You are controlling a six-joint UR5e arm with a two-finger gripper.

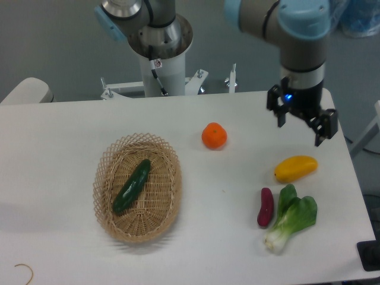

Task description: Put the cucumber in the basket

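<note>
Camera view: the cucumber (132, 186) lies diagonally inside the basket (104, 172); the claw (301, 121) hangs far right of the basket, fingers spread and empty, above a yellow fruit (295, 168) on the surface (71, 124).

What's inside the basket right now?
Only the cucumber lies inside the basket, diagonally on its woven floor. The spot directly beneath the cucumber is covered, so nothing can be seen there.

A white table (71, 136) stands on grey floor (53, 47); blue bags (350, 15) behind.
</note>
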